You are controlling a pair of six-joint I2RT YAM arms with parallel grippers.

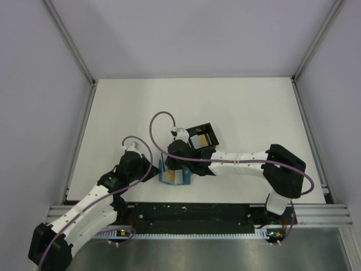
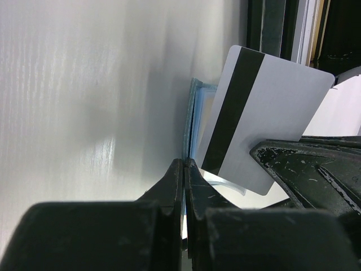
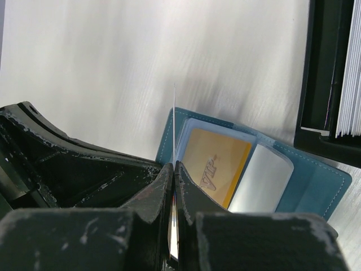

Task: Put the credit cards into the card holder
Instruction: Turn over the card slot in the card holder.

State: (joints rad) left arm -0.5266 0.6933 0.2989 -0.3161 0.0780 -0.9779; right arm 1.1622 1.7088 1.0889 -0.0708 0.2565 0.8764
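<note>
The teal card holder (image 3: 316, 183) lies open on the table, with an orange-yellow credit card (image 3: 217, 164) and a silver one (image 3: 259, 180) in its clear pockets. My right gripper (image 3: 175, 165) is shut on a white card (image 3: 174, 113), seen edge-on, standing over the holder's left half. In the left wrist view that card (image 2: 271, 107) shows a black stripe, tilted, just beside the holder (image 2: 194, 113). My left gripper (image 2: 184, 162) is shut, pinching the holder's left edge. From above, both grippers (image 1: 153, 172) (image 1: 172, 165) meet over the holder (image 1: 175, 178).
A black open tray (image 1: 211, 135) stands just behind the holder, with an orange card in it. In the right wrist view the tray (image 3: 316, 73) holds a stack of white cards (image 3: 350, 68). White walls and metal rails bound the table.
</note>
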